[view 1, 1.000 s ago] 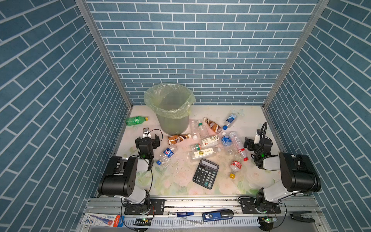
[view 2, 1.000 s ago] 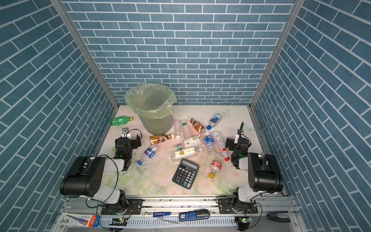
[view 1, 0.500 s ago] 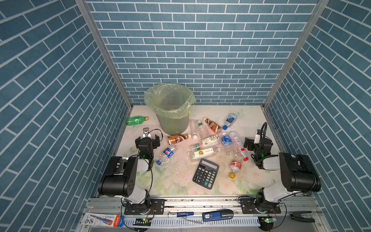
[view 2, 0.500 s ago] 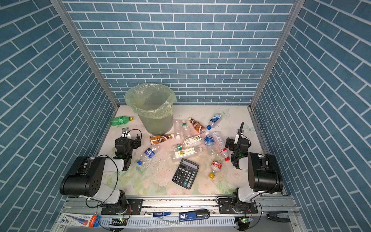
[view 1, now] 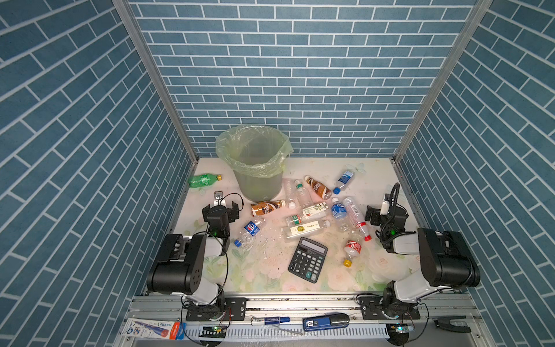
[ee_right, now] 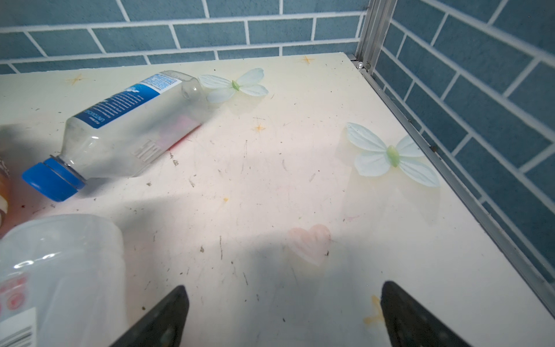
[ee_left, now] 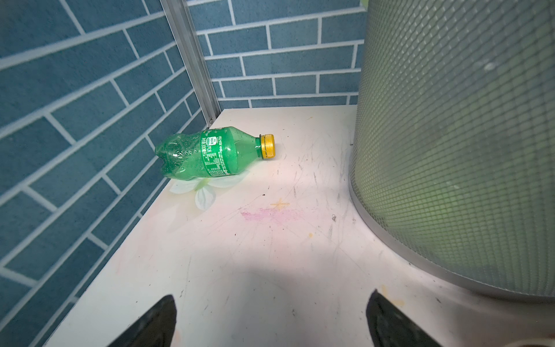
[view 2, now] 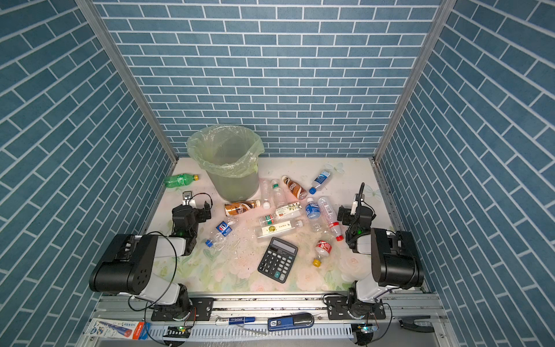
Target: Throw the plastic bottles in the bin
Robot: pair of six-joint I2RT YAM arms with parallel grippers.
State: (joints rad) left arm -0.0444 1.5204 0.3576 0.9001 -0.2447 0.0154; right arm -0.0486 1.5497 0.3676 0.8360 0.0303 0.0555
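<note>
The bin (view 1: pixel 253 162) stands at the back left, lined with a pale green bag; its mesh wall (ee_left: pixel 450 150) fills one side of the left wrist view. A green bottle (view 1: pixel 204 180) (ee_left: pixel 210 153) lies by the left wall. Several plastic bottles lie scattered mid-table, among them a brown one (view 1: pixel 267 207) at the bin's foot and a blue-labelled one (view 1: pixel 344 178) (ee_right: pixel 129 126). My left gripper (view 1: pixel 220 206) (ee_left: pixel 271 296) is open and empty, in front of the green bottle. My right gripper (view 1: pixel 386 210) (ee_right: pixel 284 286) is open and empty, beside a red-labelled clear bottle (ee_right: pixel 60 270).
A black calculator (view 1: pixel 307 260) lies at the front middle of the table. A crushed blue-labelled bottle (view 1: pixel 250 229) lies just right of the left arm. Blue brick walls close in the left, back and right sides.
</note>
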